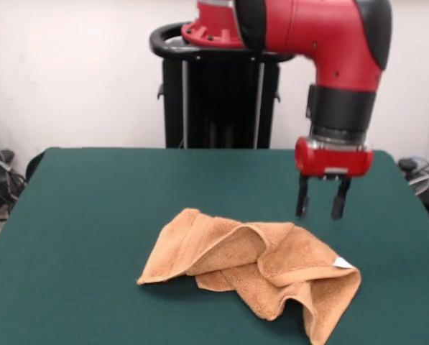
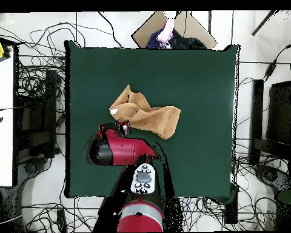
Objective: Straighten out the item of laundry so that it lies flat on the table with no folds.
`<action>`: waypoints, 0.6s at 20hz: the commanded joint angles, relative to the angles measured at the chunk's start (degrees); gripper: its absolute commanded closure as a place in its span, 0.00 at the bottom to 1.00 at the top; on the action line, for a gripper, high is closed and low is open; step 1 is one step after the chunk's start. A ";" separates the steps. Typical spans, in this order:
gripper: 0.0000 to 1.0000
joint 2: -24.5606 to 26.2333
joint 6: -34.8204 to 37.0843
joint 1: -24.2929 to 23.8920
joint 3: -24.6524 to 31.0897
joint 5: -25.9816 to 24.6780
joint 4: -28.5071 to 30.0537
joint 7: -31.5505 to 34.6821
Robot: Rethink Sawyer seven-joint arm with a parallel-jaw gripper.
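Note:
The orange-tan towel (image 1: 254,267) lies crumpled in several folds on the dark green table (image 1: 85,237), with its small white tag (image 1: 342,263) at its right corner. In the overhead view the towel (image 2: 149,114) sits left of the table's (image 2: 202,91) middle. My gripper (image 1: 320,200) hangs open and empty above the table, just behind the towel's right end, with its fingers (image 1: 302,195) pointing down. In the overhead view the red arm head (image 2: 111,142) covers the gripper, next to the towel's tag corner.
The robot's black pedestal (image 1: 220,100) stands at the table's far edge. A cardboard box with cloths shows at the top edge of the overhead view. Cables and equipment surround the table.

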 commanded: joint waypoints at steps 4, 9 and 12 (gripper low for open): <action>0.00 13.55 -13.01 0.47 1.87 1.88 -4.68 12.85; 0.00 17.51 -13.41 1.84 -0.17 3.44 -7.45 10.34; 0.00 19.14 -10.86 4.02 -2.47 5.23 -8.00 9.02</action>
